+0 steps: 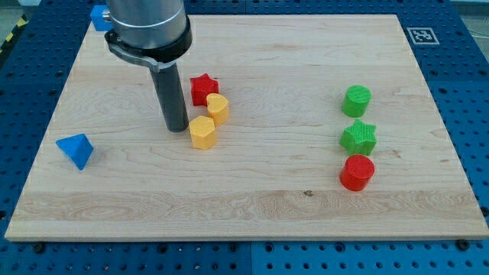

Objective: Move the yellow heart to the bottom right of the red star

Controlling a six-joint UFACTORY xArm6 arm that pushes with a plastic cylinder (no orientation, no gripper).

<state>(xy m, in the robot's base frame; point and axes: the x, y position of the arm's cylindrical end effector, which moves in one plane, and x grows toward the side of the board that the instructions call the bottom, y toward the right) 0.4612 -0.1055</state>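
Note:
The red star [202, 87] lies on the wooden board [252, 198] left of centre. The yellow heart [218, 108] touches the star's lower right side. A yellow hexagon [202, 132] lies just below the heart, touching or nearly touching it. My tip [176, 127] stands on the board just left of the yellow hexagon and below-left of the red star, a small gap from both.
A blue triangle [75, 150] lies near the left edge. A blue block [100, 16] sits at the top left corner, partly hidden by the arm. On the right stand a green cylinder [357, 100], a green star [358, 137] and a red cylinder [357, 172] in a column.

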